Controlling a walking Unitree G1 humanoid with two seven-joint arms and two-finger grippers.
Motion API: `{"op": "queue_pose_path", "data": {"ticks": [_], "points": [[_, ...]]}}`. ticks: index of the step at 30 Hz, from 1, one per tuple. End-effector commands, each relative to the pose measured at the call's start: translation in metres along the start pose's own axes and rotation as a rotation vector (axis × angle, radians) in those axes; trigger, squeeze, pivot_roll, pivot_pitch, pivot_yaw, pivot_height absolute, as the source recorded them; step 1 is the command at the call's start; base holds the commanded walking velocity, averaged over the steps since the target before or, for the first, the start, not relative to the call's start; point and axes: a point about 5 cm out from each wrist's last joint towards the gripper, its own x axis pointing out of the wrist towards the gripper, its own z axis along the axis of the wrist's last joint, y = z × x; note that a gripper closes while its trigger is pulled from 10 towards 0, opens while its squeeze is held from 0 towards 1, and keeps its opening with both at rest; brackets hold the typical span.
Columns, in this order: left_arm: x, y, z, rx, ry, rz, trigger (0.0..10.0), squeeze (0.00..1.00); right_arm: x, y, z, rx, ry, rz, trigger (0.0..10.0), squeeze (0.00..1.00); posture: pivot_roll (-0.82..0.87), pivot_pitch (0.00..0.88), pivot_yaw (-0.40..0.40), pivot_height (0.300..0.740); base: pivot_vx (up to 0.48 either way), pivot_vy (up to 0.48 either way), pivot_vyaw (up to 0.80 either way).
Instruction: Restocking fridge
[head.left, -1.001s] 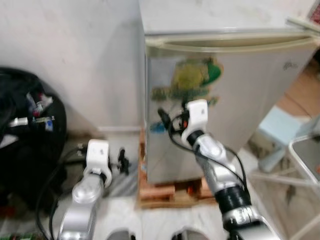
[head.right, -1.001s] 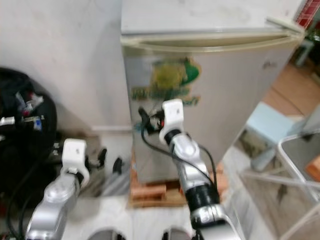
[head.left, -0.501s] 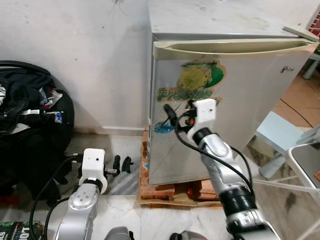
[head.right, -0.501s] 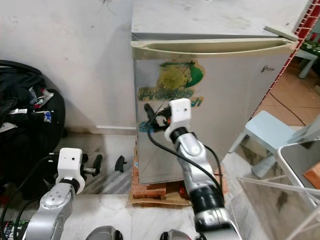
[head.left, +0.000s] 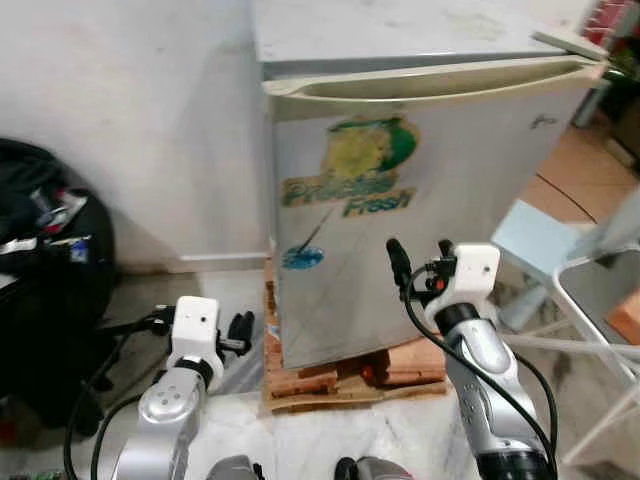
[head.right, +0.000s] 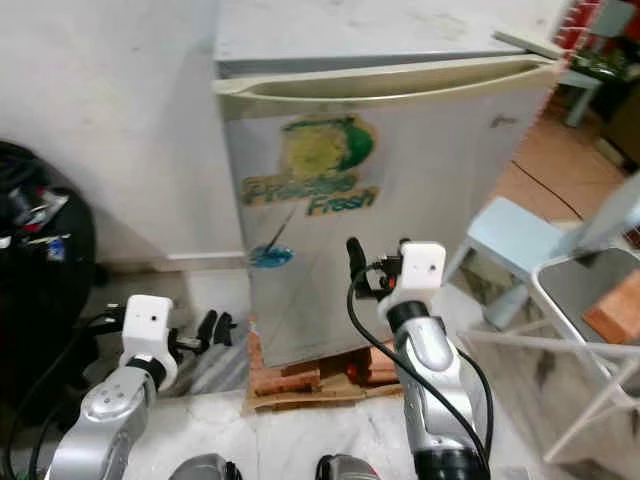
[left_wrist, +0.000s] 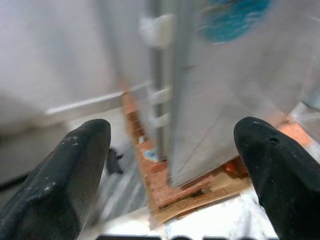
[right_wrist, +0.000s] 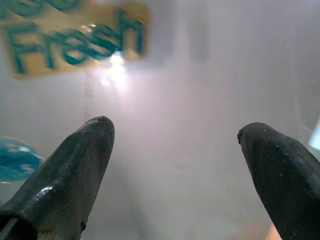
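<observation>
A small silver fridge (head.left: 420, 190) is seen in the upper centre and right of the head views, its door closed and marked with a green and yellow sticker (head.left: 365, 165) reading "Fresh". The fridge is raised on a stack of bricks and board (head.left: 340, 375) at the lower centre of the frame.

The right pincer (head.left: 420, 262) is held in front of the lower part of the door, right of centre, with its two black fingers (right_wrist: 65, 180) spread wide and nothing gripped between them; whether they touch the door cannot be told. The left pincer (head.left: 243, 330) is held low at the lower left, near the fridge's bottom left corner, its fingers (left_wrist: 55, 175) likewise spread apart and empty.

A black bag (head.left: 45, 290) is seen at the left edge against the white wall (head.left: 130, 110). A pale blue stool (head.left: 530, 235) and a metal-framed chair (head.left: 600, 310) are placed at the right.
</observation>
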Motion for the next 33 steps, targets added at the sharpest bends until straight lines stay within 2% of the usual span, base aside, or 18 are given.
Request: {"op": "queue_pose_path", "data": {"ticks": [1, 4, 7, 18, 23, 27, 33], "points": [[0.001, -0.004, 0.009, 0.052, -0.032, -0.032, 10.0, 0.0, 0.003, 0.008, 0.012, -0.001, -0.036, 0.018, 10.0, 0.0, 0.11, 0.003, -0.002, 0.74, 0.0, 0.0, -0.63], [0.005, -0.006, 0.012, 0.074, -0.034, -0.045, 10.0, 0.0, 0.009, 0.012, 0.016, 0.002, -0.048, 0.026, 10.0, 0.0, 0.1, 0.002, 0.001, 0.74, 0.0, 0.0, -0.52], [0.007, -0.009, 0.014, 0.046, -0.023, -0.078, 10.0, 0.0, 0.015, 0.01, 0.022, 0.001, -0.056, 0.013, 10.0, 0.0, 0.1, 0.001, 0.0, 0.74, -0.31, 0.0, 0.0], [0.006, -0.015, 0.014, 0.06, -0.031, -0.14, 10.0, 0.0, 0.016, 0.009, 0.023, 0.005, -0.05, -0.013, 10.0, 0.0, 0.1, 0.002, 0.0, 0.74, -0.425, 0.0, 0.0], [0.007, -0.013, 0.017, 0.075, -0.059, -0.134, 10.0, 0.0, 0.018, 0.011, 0.022, 0.008, -0.046, -0.016, 10.0, 0.0, 0.11, 0.002, -0.002, 0.74, -0.316, 0.364, 0.0], [0.007, -0.007, 0.021, 0.103, -0.107, -0.105, 10.0, 0.0, 0.021, 0.012, 0.024, 0.009, -0.049, -0.019, 10.0, 0.0, 0.11, 0.002, -0.006, 0.74, 0.0, 0.48, -0.71], [0.009, -0.001, 0.021, 0.08, -0.104, -0.079, 10.0, 0.0, 0.025, 0.011, 0.027, 0.0, -0.061, -0.02, 10.0, 0.0, 0.11, 0.0, -0.009, 0.74, 0.0, 0.48, -0.78]]}}
